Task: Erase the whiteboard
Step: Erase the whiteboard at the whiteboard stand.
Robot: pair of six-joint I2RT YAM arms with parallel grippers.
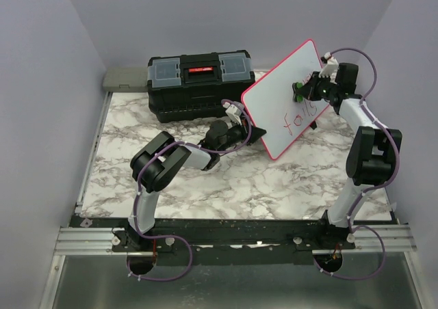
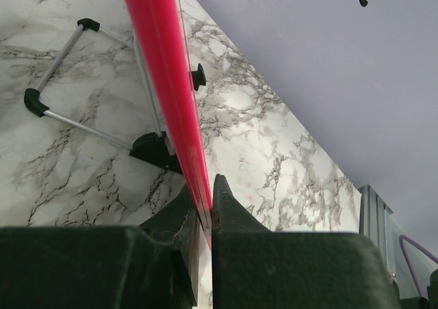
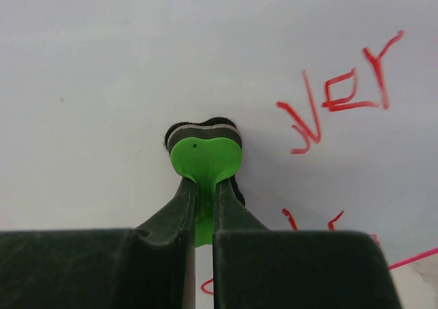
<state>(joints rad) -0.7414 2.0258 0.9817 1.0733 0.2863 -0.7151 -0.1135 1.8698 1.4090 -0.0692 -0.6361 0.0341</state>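
Observation:
The whiteboard (image 1: 284,93) stands tilted up on edge at the back right, white with a pink-red rim and red handwriting (image 1: 298,121) on its lower part. My left gripper (image 1: 256,134) is shut on its lower-left rim. In the left wrist view the red rim (image 2: 164,83) runs down into that gripper (image 2: 204,201). My right gripper (image 1: 306,90) is shut on a green eraser (image 1: 299,91) pressed against the board's face. In the right wrist view the eraser (image 3: 205,158) sits on the white surface (image 3: 137,63) beyond my gripper (image 3: 204,194), with red writing (image 3: 342,100) to its right.
A black toolbox (image 1: 198,83) with a red label sits at the back of the marble table (image 1: 226,186), left of the board. A grey flat piece (image 1: 124,80) lies behind its left end. The board's wire stand with black feet (image 2: 68,70) rests on the table.

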